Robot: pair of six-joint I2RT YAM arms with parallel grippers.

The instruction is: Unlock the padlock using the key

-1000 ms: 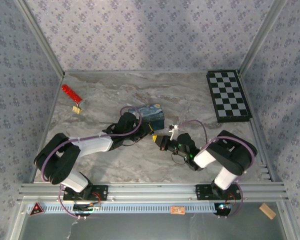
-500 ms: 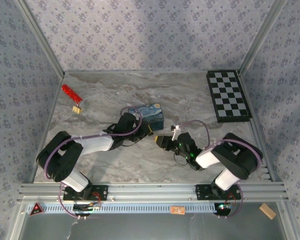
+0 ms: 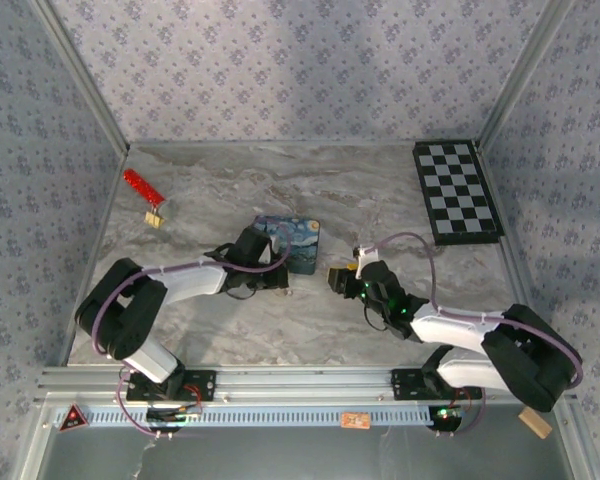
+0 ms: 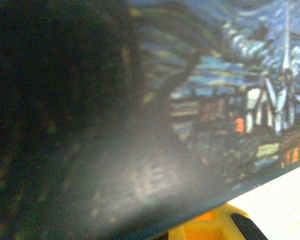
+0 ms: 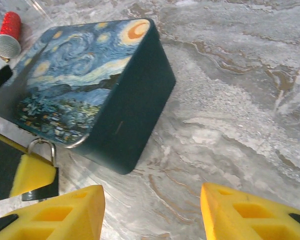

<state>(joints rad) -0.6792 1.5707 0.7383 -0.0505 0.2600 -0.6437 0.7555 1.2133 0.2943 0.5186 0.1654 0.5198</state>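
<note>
Left gripper (image 3: 284,282) pinched narrow on padlock (image 5: 42,146) at edge of blue box (image 5: 85,80), right gripper (image 5: 151,202) wide, empty, near box

A blue painted box (image 5: 90,80) is sitting just ahead of the right gripper (image 5: 152,212), with a checkerboard (image 3: 457,192) lying well behind it.

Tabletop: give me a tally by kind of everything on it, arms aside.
Painted box: 1
Checkerboard: 1
Padlock, at the box's lower corner: 1
Red microphone: 1
Gold piece: 1
Total: 5
</note>
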